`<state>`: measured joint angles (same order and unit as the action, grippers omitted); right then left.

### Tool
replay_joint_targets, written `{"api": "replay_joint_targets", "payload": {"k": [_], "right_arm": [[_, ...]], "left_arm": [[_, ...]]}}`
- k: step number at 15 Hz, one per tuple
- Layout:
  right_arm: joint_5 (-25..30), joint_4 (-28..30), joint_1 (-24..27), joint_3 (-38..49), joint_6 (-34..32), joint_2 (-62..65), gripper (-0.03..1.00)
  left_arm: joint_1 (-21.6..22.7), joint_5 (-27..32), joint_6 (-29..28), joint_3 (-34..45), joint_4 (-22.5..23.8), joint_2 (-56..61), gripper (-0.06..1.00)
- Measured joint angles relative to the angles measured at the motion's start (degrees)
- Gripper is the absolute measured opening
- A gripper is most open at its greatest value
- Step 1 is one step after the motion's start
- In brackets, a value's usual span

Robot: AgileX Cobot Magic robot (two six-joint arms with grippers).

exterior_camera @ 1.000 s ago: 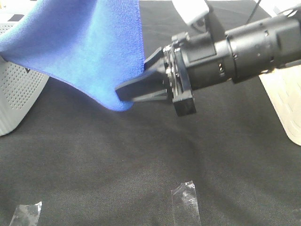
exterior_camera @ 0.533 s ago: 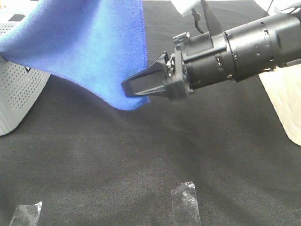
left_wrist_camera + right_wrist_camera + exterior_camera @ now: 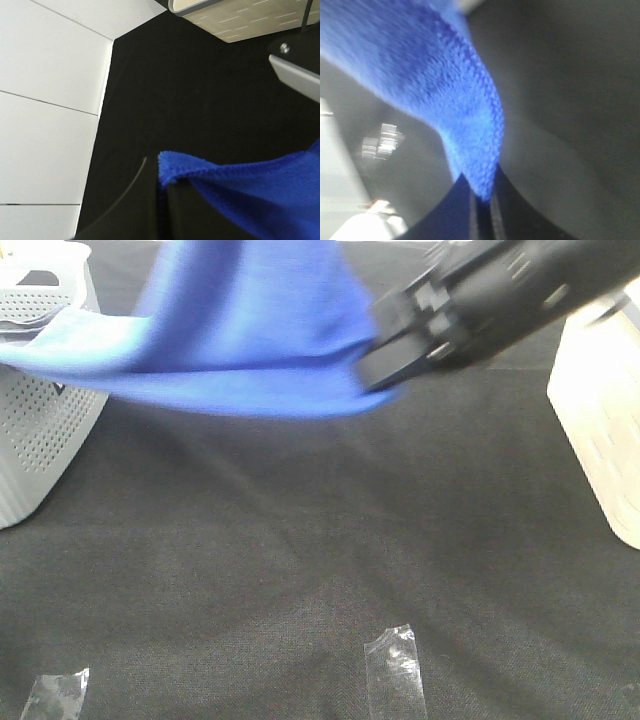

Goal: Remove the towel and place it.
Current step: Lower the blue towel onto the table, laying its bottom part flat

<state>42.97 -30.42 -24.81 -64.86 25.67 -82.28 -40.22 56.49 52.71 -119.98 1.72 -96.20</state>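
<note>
The bright blue towel (image 3: 250, 340) hangs stretched above the black table cloth, from the white basket on the left up to the top edge and across to the right. My right gripper (image 3: 385, 365) is shut on the towel's right edge; the right wrist view shows the towel (image 3: 450, 100) pinched between the fingertips of that gripper (image 3: 482, 200). The left gripper is out of the exterior high view. In the left wrist view the left gripper (image 3: 160, 210) is closed on a stitched corner of the towel (image 3: 240, 195).
A white perforated basket (image 3: 40, 430) stands at the left edge under the towel. A cream basket (image 3: 600, 430) stands at the right and shows in the left wrist view (image 3: 240, 20). Two pieces of clear tape (image 3: 395, 670) (image 3: 55, 695) lie on the black table cloth (image 3: 300, 560) near the front.
My right gripper has moved up and to the right with the towel in it, pulling the towel's lower edge flatter and tauter. The arm is blurred with motion.
</note>
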Motion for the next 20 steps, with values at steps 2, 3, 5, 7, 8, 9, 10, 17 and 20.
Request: {"api": "replay_joint_targets", "payload": {"k": [2,3,5,7,8,9,10,17,20], "right_arm": [[4.1,16.3,0.0,-6.8,-13.8,1.3,0.03],[6.0,22.8,0.0,-10.6,-18.2,1.4,0.03],[7.1,32.6,0.0,-17.0,-23.3,1.4,0.03],[6.4,43.3,0.0,-23.3,-27.7,1.3,0.03],[6.0,48.1,0.0,-26.2,-29.0,1.1,0.03],[5.3,51.5,0.0,-28.6,-29.7,0.9,0.03],[4.4,54.4,0.0,-30.8,-30.0,0.3,0.03],[-6.6,63.7,0.0,-39.5,-31.7,-6.1,0.03],[-12.7,66.1,0.0,-43.4,-32.9,-8.9,0.03]], "left_arm": [[0.4,-3.2,-3.2,0.0,0.3,-1.8,0.00],[0.4,-5.8,-3.7,0.0,0.5,-3.0,0.00],[0.4,-13.3,-4.2,0.0,0.6,-5.0,0.00],[0.4,-21.7,-4.4,0.0,1.0,-6.5,0.00],[0.4,-25.2,-4.4,0.0,1.5,-6.9,0.00],[0.4,-27.7,-4.5,0.0,2.5,-7.0,0.00],[0.4,-29.7,-4.5,0.0,4.6,-7.0,0.00],[9.6,-42.9,-8.5,0.0,8.7,-7.0,0.00],[11.6,-47.9,-8.7,0.0,8.7,-7.2,0.00]]}}
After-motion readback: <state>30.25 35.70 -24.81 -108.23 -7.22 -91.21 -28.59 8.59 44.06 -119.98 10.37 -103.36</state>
